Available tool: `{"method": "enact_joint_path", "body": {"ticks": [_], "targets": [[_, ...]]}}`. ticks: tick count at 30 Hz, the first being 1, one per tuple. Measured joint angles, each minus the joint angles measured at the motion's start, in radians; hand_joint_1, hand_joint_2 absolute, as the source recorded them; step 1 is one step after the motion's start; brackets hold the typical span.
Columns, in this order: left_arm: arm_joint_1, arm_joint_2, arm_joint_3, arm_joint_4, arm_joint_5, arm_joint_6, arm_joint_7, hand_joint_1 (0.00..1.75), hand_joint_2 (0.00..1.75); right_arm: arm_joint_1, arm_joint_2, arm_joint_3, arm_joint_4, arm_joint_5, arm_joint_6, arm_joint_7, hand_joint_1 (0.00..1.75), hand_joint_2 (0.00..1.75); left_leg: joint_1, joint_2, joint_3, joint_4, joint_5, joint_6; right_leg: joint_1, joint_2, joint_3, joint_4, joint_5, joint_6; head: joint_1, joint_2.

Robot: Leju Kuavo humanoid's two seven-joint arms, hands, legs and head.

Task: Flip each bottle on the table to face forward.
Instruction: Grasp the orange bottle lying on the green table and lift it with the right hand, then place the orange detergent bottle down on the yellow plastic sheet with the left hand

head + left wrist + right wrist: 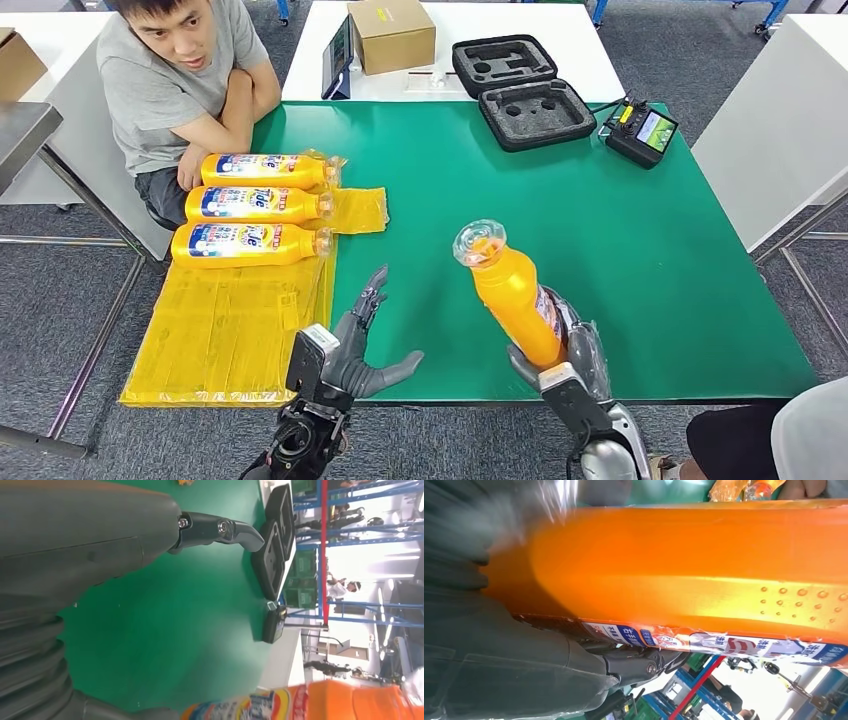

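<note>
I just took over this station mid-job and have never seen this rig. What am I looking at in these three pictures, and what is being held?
This is a humanoid robot with two silver arms. The wide picture is from its head, looking down at a green table. The other two come from wrist cameras, so they look turned. The right hand grips an orange bottle, cap end raised; its wrist view shows that bottle up close. The left hand is open, holding nothing. Three labelled bottles lie side by side on a yellow sheet, beside a seated person. At the far end lie a black foam case and a remote controller.
</note>
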Motion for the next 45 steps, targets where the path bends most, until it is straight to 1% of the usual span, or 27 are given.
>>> {"method": "enact_joint_path", "body": {"ticks": [5,10,22,31,45], "targets": [[-0.016,-0.009,-0.009,0.007,0.016,-0.004,0.011,0.0,1.75,-0.05,0.012,0.016,0.068,0.004,-0.023,-0.004,1.75,1.75,0.0,0.0,0.0,0.0,0.001,0.0,0.0,0.0,0.0,0.0,0.0,0.0,0.0,0.0],[-0.025,-0.015,-0.015,0.015,0.027,-0.004,0.017,0.0,1.75,-0.077,0.018,0.034,0.114,0.007,-0.029,-0.006,1.75,1.75,0.0,0.0,0.0,0.0,0.001,0.0,0.0,0.0,0.0,0.0,0.0,0.0,0.0,0.0],[-0.036,-0.043,-0.028,0.044,0.043,-0.007,0.031,0.0,1.75,-0.143,0.054,0.11,0.259,0.016,-0.068,-0.011,1.75,1.75,0.0,0.0,-0.001,0.0,0.001,0.0,0.0,0.0,-0.001,0.0,0.0,0.0,0.0,0.0],[-0.07,-0.06,-0.028,0.098,0.053,-0.026,0.041,0.0,1.75,-0.177,0.078,0.181,0.317,0.041,-0.087,-0.005,1.75,1.75,0.0,0.0,-0.001,0.0,0.001,0.0,0.0,0.0,-0.001,0.0,0.0,0.0,0.0,0.0],[-0.085,-0.063,-0.026,0.129,0.065,-0.035,0.042,0.0,1.75,-0.192,0.083,0.228,0.357,0.05,-0.089,-0.004,1.75,1.75,0.0,0.0,-0.001,0.0,0.001,0.0,0.0,0.0,-0.001,0.0,0.0,0.0,0.0,0.0]]}}
